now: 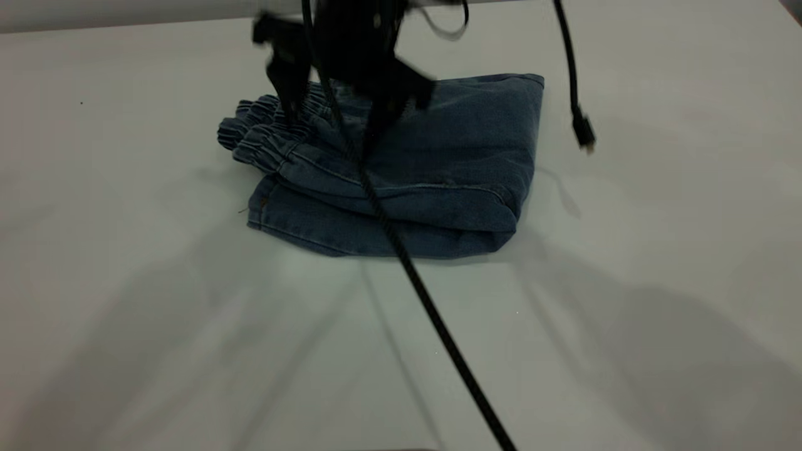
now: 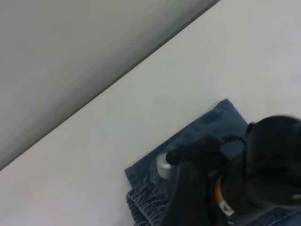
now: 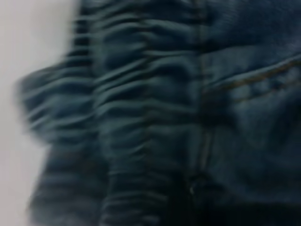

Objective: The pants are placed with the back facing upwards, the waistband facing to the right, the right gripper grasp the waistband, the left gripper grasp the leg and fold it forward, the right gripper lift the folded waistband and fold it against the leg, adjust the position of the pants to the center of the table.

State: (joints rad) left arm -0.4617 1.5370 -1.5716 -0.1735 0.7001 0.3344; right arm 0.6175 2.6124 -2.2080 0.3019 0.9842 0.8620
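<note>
The pants (image 1: 432, 163) lie folded into a compact blue denim bundle at the far middle of the table (image 1: 125, 282). Their gathered elastic waistband (image 1: 263, 134) sits on top at the left end, over a leg hem (image 1: 294, 225) whose print is hidden. My right gripper (image 1: 332, 131) hangs blurred over the waistband, its two black fingers spread apart with nothing between them. In the right wrist view the waistband (image 3: 141, 103) fills the picture from very close. The left wrist view shows the right arm's black cylinder (image 2: 163, 166) above the pants (image 2: 207, 125). My left gripper is out of view.
A braided black cable (image 1: 432, 307) runs from the right arm across the pants toward the near table edge. A second cable with a plug (image 1: 583, 133) dangles at the right of the pants. The table's far edge (image 2: 117, 80) borders a grey wall.
</note>
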